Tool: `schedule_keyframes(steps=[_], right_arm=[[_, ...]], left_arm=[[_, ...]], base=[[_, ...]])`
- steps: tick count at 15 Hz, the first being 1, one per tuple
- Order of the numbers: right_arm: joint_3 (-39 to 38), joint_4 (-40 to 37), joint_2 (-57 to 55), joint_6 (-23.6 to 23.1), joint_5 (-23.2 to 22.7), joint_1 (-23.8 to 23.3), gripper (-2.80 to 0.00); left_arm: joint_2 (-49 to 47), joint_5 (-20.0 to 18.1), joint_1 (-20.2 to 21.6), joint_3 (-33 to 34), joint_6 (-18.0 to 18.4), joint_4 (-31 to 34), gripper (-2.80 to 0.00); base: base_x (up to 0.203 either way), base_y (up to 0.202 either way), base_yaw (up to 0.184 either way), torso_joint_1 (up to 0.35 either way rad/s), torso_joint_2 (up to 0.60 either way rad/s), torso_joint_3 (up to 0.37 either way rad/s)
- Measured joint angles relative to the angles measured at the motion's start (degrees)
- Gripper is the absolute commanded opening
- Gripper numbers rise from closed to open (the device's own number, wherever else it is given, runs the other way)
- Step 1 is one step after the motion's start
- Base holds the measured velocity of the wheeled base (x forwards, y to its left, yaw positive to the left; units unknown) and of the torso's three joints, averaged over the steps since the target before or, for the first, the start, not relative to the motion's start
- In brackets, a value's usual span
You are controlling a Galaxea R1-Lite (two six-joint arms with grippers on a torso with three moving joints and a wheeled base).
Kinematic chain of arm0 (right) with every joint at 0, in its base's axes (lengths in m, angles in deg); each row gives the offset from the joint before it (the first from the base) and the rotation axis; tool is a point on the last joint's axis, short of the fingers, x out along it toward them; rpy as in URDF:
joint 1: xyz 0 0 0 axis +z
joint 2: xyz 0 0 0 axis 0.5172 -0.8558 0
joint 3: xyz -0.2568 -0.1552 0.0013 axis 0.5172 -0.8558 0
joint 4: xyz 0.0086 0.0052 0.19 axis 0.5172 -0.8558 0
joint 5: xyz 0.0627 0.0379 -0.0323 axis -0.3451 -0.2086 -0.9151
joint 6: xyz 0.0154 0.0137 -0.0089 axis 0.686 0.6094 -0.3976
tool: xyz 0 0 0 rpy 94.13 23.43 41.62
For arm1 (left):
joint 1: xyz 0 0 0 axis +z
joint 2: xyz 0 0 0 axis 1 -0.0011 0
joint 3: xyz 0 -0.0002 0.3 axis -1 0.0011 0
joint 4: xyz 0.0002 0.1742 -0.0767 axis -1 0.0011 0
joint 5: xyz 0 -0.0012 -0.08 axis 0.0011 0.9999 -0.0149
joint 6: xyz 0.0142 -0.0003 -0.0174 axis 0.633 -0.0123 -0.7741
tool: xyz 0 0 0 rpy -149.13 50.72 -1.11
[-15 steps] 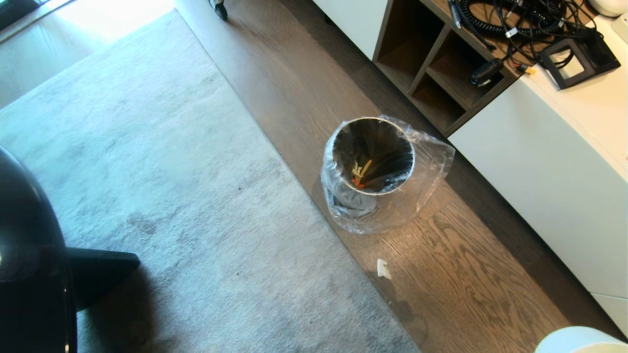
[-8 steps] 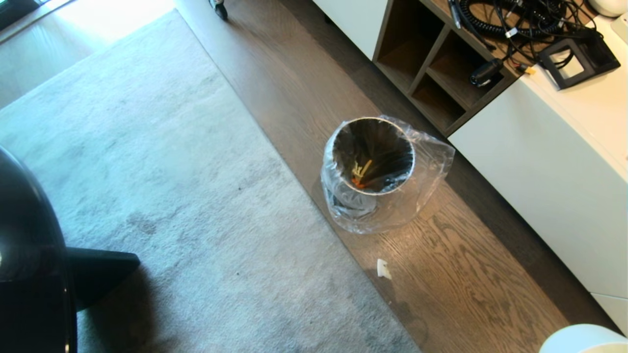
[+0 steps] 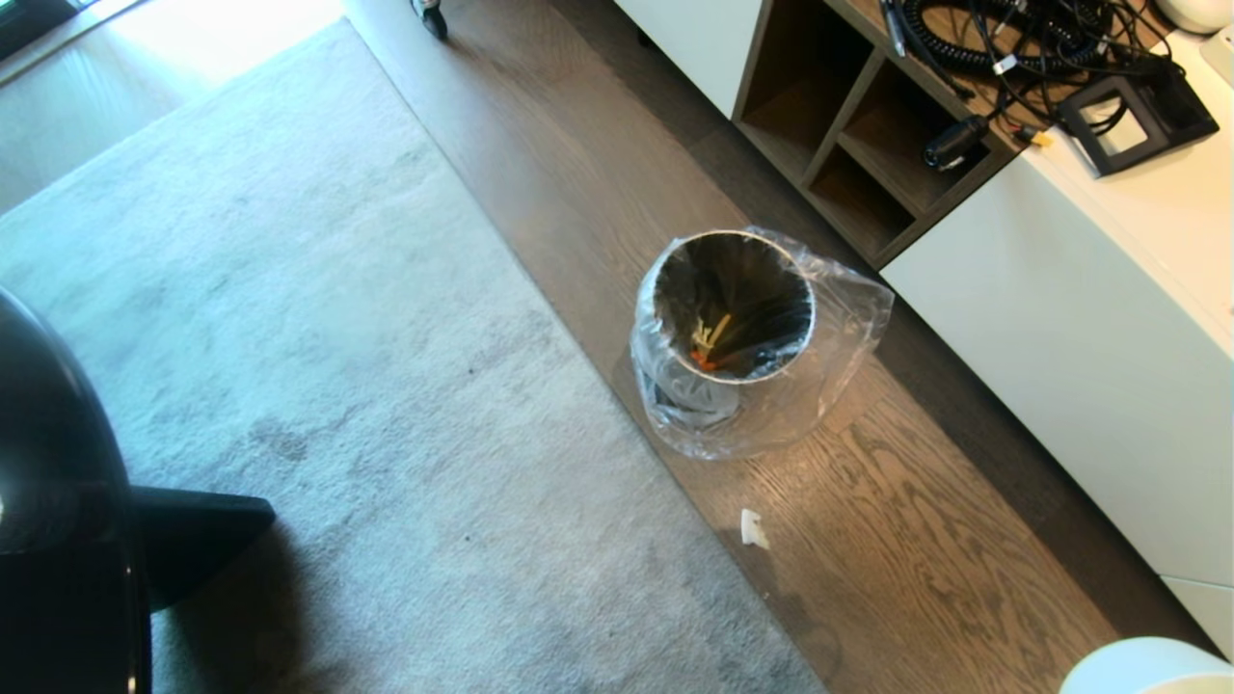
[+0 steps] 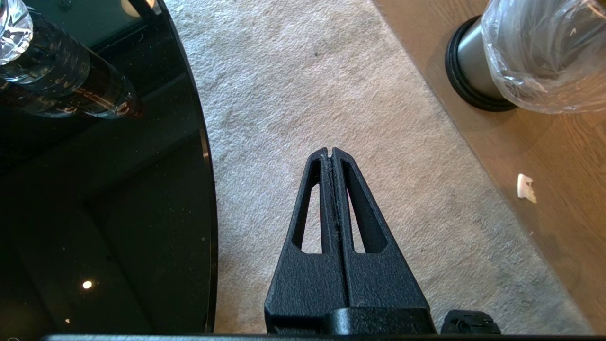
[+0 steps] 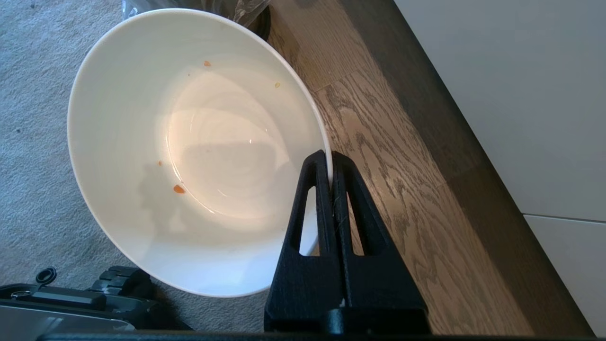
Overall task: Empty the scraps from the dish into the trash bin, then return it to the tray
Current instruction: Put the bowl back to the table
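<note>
1. At the near right corner of the head view, over the wooden floor [image 3: 868,578], the dish [image 5: 189,151] hangs in the right claw [image 5: 330,163]. The claw is clamped on the rim, one finger inside the wall and one outside. The bowl is tipped, its open side turned toward the wrist camera.
2. The dish is judged stiff, glazed and breakable, with a smooth and probably slippery wall. A one-sided rim pinch leaves its weight hanging off the fingers, so a slow, level carry suits it. The rim is the only thin place to take hold.
3. Inside the bowl only a few tiny orange specks cling; the emptying step looks done, and the return to the tray remains. The tray is in no view.
4. Nearer the rug [image 3: 289,289], the left claw [image 4: 331,154] has its fingers pressed together and holds nothing. It hangs above the carpet just beside the curved edge of the glossy black desk [image 4: 118,213].
5. Farther off, the trash bin [image 3: 733,241] stands on the floorboards near the rug's edge, its clear liner [image 3: 848,318] folded outward. The scraps [image 3: 709,342], yellow strips and orange bits, lie at its dark bottom.
6. Beyond it stands the white cabinet [image 3: 1060,337].
</note>
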Motion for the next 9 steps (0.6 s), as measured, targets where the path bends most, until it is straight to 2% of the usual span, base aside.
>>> schedule_keyframes(steps=[9], right_arm=[[0.0,-0.01,-0.04,-0.04,0.02,0.02,-2.8]], left_arm=[[0.0,-0.01,0.0,0.0,-0.06,-0.02,-2.8]], base=[[0.0,0.0,0.0,0.0,0.0,0.0]])
